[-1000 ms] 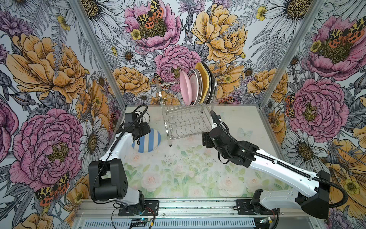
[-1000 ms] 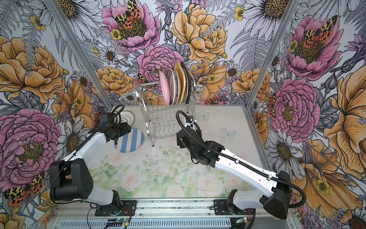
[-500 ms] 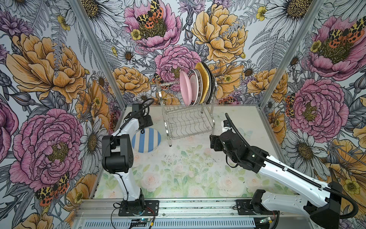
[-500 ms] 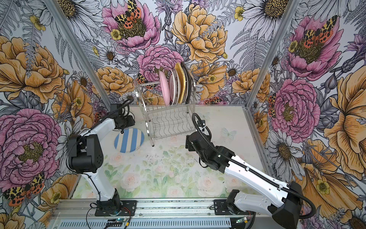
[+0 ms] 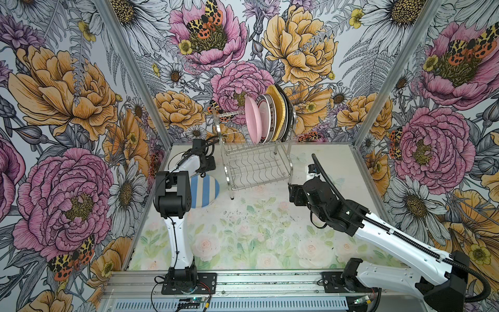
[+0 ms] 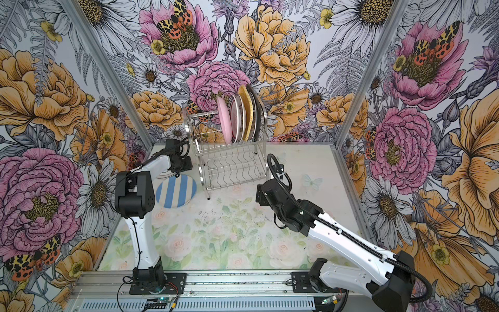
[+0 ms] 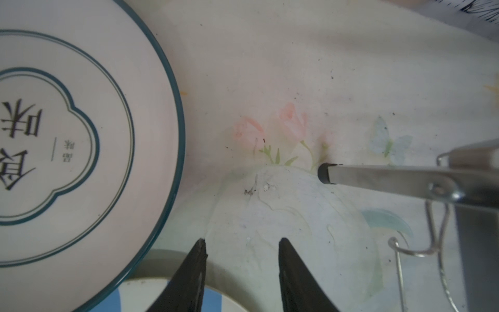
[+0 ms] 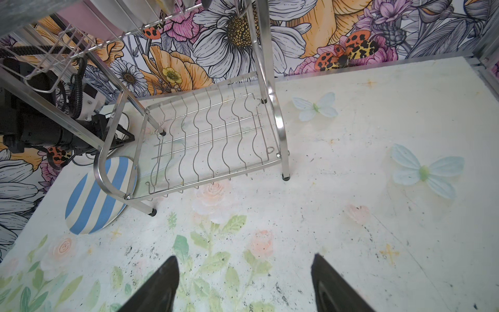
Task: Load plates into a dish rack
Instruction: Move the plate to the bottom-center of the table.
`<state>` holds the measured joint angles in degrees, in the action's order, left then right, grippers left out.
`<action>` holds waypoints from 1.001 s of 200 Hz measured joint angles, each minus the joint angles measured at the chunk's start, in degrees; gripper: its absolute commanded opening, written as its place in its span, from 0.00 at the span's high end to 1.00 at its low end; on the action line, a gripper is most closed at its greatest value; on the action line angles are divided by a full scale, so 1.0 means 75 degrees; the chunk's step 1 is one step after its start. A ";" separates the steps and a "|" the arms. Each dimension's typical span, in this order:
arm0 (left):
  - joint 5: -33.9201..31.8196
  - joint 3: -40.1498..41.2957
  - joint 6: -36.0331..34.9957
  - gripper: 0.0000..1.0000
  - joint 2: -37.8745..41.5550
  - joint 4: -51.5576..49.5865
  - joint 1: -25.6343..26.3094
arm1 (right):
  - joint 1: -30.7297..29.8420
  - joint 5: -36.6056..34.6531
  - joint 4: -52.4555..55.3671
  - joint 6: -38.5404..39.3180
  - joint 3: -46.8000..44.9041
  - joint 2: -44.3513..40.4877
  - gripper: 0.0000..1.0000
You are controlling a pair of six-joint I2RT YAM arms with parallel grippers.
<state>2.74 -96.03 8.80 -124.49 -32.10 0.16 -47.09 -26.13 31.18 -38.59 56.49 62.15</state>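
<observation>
The dish rack (image 5: 253, 164) (image 6: 232, 164) stands at the back of the table. A pink plate (image 5: 252, 120) and several more plates stand upright in its upper tier. Left of it a blue-white striped plate (image 5: 206, 189) (image 6: 176, 193) (image 8: 94, 194) lies flat. Behind that lies a white plate with dark teal rings (image 7: 81, 135). My left gripper (image 7: 242, 243) (image 5: 208, 166) hovers open over bare table between this plate and a rack leg (image 7: 378, 178). My right gripper (image 8: 245, 258) (image 5: 294, 193) is open and empty, in front of the rack's right side.
Flowered walls and metal corner posts (image 5: 135, 73) close in the table (image 5: 256, 232) at the back and both sides. The rack's lower wavy-wire shelf (image 8: 210, 140) holds nothing. A metal rail (image 5: 270, 281) carrying both arm bases runs along the front.
The left arm has swung from over the striped plate to the back, beside the rack's left leg, and its jaws have narrowed. The right arm has drawn back from the rack, to the right.
</observation>
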 measured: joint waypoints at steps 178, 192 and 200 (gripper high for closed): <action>-0.0431 -0.0009 0.0111 0.63 -0.0286 -0.0938 0.0023 | 0.0090 0.0067 0.0000 0.0003 0.0000 0.0000 0.23; -0.0487 0.0289 0.0175 0.63 -0.0079 -0.1008 0.0029 | 0.0090 0.0067 0.0003 0.0003 0.0000 0.0000 0.23; -0.0516 0.0490 0.0207 0.63 0.0058 -0.1037 0.0035 | 0.0090 0.0067 0.0003 0.0003 0.0000 0.0000 0.23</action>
<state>-1.13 -92.36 10.35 -124.05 -39.88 0.43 -46.41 -25.63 31.20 -38.57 56.49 62.15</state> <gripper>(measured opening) 0.368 0.773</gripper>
